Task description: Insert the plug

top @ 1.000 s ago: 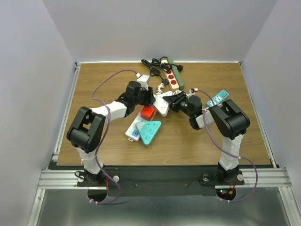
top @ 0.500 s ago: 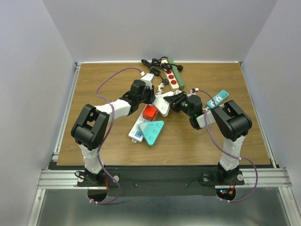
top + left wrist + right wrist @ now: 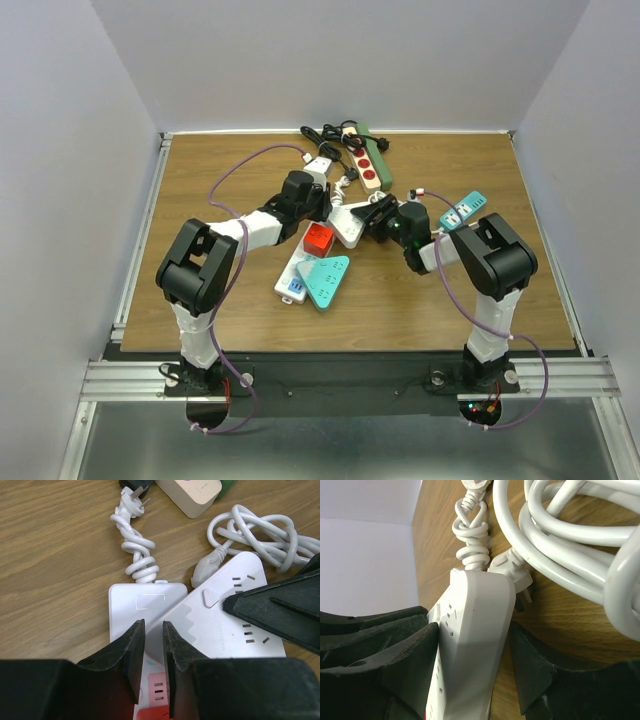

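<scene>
At the middle of the table (image 3: 200, 190), the two hands meet almost tip to tip over a cluster of power strips. In the left wrist view the left hand (image 3: 153, 626) is all but closed. Its black fingers (image 3: 129, 655) leave only a narrow slit with nothing in it. They sit over a flat white block (image 3: 145, 602) at the centre of that frame, and I cannot tell whether they touch it.

The right hand (image 3: 472, 630) is open around the white strip (image 3: 476, 595). One finger lies flat on the socket face at the lower left of its frame, and the other stands clear of the back edge at the lower right. From the left wrist, that first finger shows as a black wedge across the sockets at middle right. One corner of the strip overlaps the block.

The plug (image 3: 206, 569), white, lies on the table just beside the strip's upper edge with its pins bare. Its cable (image 3: 265, 527) is coiled at the upper right. A twisted cord (image 3: 136, 550) runs from the block up to a second plug (image 3: 132, 506) near the top. A beige strip (image 3: 192, 492) lies at the top centre.

From above, a red box (image 3: 318, 238) sits just below the hands, and a teal strip (image 3: 326, 281) lies lower still.
</scene>
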`<state>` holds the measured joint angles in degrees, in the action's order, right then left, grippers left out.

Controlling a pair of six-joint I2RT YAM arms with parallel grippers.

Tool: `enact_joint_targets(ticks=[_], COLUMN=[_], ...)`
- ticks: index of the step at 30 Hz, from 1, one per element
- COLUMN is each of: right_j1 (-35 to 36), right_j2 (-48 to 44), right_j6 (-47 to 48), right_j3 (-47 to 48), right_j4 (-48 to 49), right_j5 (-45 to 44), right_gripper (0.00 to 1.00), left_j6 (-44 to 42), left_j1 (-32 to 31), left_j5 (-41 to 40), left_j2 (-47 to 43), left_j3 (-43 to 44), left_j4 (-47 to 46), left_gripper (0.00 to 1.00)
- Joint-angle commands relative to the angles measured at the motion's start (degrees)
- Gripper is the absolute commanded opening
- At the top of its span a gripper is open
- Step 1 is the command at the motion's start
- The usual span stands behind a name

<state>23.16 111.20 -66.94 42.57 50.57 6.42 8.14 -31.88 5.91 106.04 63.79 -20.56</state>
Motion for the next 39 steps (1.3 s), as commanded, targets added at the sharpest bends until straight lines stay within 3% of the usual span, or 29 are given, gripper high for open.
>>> enact_joint_targets(ticks=[1,11,22,30,39], right_j1=[-0.31,-0.22,-0.22,0.04,1.71], right_j2=[-0.45,-4.05,-3.71,-3.97,-1.69], right_j6=[5.15,14.02,18.95,20.44,23.87], right_j3=[-0.38,2.52,5.24,6.21,10.25], right_j4=[-8.55,-12.69,-16.99,-17.43,-25.34], right_j5=[-3.6,-0.53,9.39,12.83,11.78], right_gripper=[0.62,0.66,0.79,0.8,0.8], left_j6=[-1.37,0.73,2.76,3.28,3.46], left_j1=[-0.73,-1.52,-2.05,-2.14,-2.14], left_j5=[-1.34,-4.94,-5.47,-5.39,-5.38], left_j2=[1.28,-1.1,-1.62,-1.98,-0.66], left_j3=[-0.33,-5.17,-8.33,-9.12,-8.77], left_j4=[6.32,4.56,4.38,4.38,4.21], left_gripper=[0.31,0.28,0.23,0.22,0.2])
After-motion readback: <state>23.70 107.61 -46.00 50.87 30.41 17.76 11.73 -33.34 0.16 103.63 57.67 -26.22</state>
